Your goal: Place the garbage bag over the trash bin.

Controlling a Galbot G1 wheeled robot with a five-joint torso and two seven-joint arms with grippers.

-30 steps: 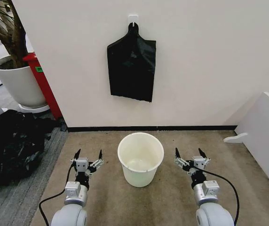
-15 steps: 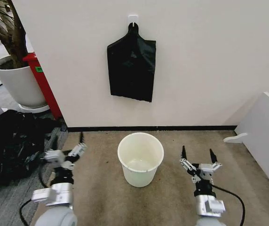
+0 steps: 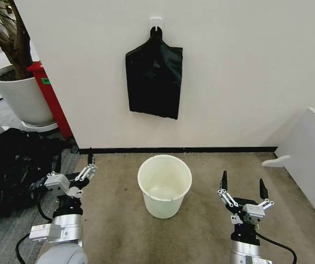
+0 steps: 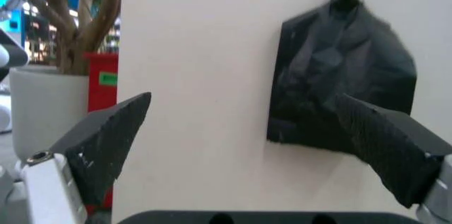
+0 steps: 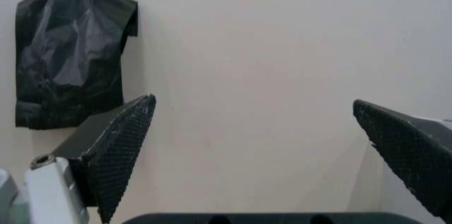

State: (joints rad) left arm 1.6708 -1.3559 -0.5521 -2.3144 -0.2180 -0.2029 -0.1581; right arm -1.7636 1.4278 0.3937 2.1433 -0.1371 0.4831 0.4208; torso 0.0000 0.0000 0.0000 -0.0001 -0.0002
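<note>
Bin sits between left hand and right hand (both open)

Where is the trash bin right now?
In the head view the trash bin stands on the carpet between both grippers, below the black bags hanging on the wall.

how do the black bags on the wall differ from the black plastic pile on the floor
The black bags on the wall hang flat from a white hook, pinched to a point at the top; the black plastic pile lies crumpled on the floor at the robot's left.
The hanging bags form a neat, compact shape, while the pile is a far larger, shapeless heap.
The hanging bags sit above the white bucket; the pile lies off to its side.
Both are glossy black plastic.
</note>
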